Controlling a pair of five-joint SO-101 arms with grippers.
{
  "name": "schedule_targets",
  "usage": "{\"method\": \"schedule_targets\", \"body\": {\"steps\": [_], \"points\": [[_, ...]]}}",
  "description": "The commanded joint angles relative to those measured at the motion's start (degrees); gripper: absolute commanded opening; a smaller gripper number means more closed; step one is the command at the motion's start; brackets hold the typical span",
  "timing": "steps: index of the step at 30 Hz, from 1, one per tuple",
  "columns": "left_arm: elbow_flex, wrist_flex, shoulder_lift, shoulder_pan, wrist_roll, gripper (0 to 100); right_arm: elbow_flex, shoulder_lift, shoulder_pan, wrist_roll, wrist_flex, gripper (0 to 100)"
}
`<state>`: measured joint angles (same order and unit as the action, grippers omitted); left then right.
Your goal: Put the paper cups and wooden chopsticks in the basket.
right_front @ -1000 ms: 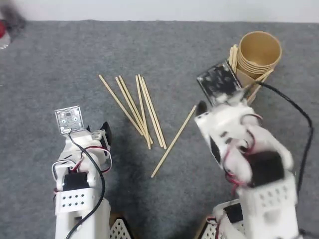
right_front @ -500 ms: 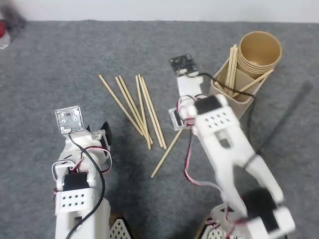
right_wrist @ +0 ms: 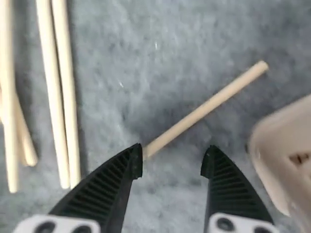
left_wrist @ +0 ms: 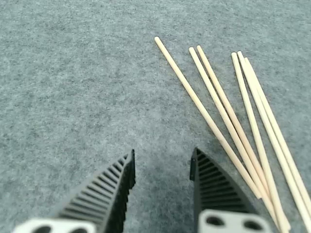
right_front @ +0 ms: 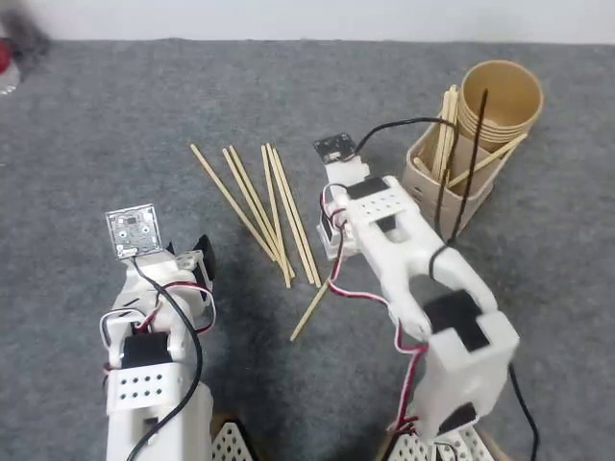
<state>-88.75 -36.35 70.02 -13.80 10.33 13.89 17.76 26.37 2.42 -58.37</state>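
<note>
Grey felt-like table covering (right_front: 96, 115), items listed from left.

1. Left gripper (left_wrist: 163, 162): jaws parted, nothing between them, parked low over bare covering just beside the loose sticks. It looks idle while the other arm works.
2. Six pale wooden chopsticks (right_front: 264, 206): loose on the covering, fanned out, their lower ends bunched together. All are outside the basket.
3. Single pale wooden chopstick (right_wrist: 204, 109): lying diagonally, apart from the fan. One end runs up to the tip of a right jaw.
4. Right gripper (right_wrist: 172, 153): jaws spread, empty, lowered over that stick. Probably lined up to close on it, though the stick sits off-centre toward one jaw.
5. Small tan rectangular basket (right_front: 420, 182): already holds several upright chopsticks (right_front: 447, 125).
6. Stack of brown paper cups (right_front: 500, 96): nested, standing in the basket's far end. This part of the task appears done.
</note>
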Motion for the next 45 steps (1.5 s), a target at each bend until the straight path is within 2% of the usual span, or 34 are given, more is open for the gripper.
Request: {"method": "schedule_targets", "body": {"steps": [1, 5, 8, 9, 11, 16, 21, 26, 30, 35, 39, 42, 45], "points": [[0.22, 1.23, 0.88, 0.35, -0.26, 18, -5.54, 3.03, -0.04, 0.44, -2.15, 19.9], [0.22, 1.23, 0.88, 0.35, -0.26, 18, -9.14, 5.93, -0.04, 0.26, -4.7, 16.4], [0.22, 1.23, 0.88, 0.35, -0.26, 18, -11.34, 7.16, -0.04, 0.0, -6.29, 2.0], [0.22, 1.23, 0.88, 0.35, -0.26, 18, -11.87, 7.34, -0.04, 0.0, -6.81, 0.0], [0.22, 1.23, 0.88, 0.35, -0.26, 18, -12.48, 7.43, 0.04, 0.0, -7.96, 2.8], [0.22, 1.23, 0.88, 0.35, -0.26, 18, -15.03, 7.08, 0.13, -0.7, -10.24, 0.7], [0.22, 1.23, 0.88, 0.35, -0.26, 18, -27.6, 4.79, 3.21, -9.23, -23.43, 0.7], [0.22, 1.23, 0.88, 0.35, -0.26, 18, -43.6, -5.49, 3.3, -10.9, -33.63, 0.7], [0.22, 1.23, 0.88, 0.35, -0.26, 18, -50.9, -14.2, 3.21, -12.31, -33.98, 0.7], [0.22, 1.23, 0.88, 0.35, -0.26, 18, -54.95, -23.6, 2.95, -23.65, -29.76, 0.7], [0.22, 1.14, 0.88, 0.35, -0.26, 18, -54.77, -30.37, -0.92, -32.35, -23.43, 0.7], [0.22, 1.14, 0.88, 0.35, -0.26, 18, -54.68, -34.59, -5.14, -32.0, -22.64, 0.7], [0.22, 1.14, 0.88, 0.35, -0.26, 18, -54.68, -39.08, -6.2, -30.07, -31.43, 0.6]]}}
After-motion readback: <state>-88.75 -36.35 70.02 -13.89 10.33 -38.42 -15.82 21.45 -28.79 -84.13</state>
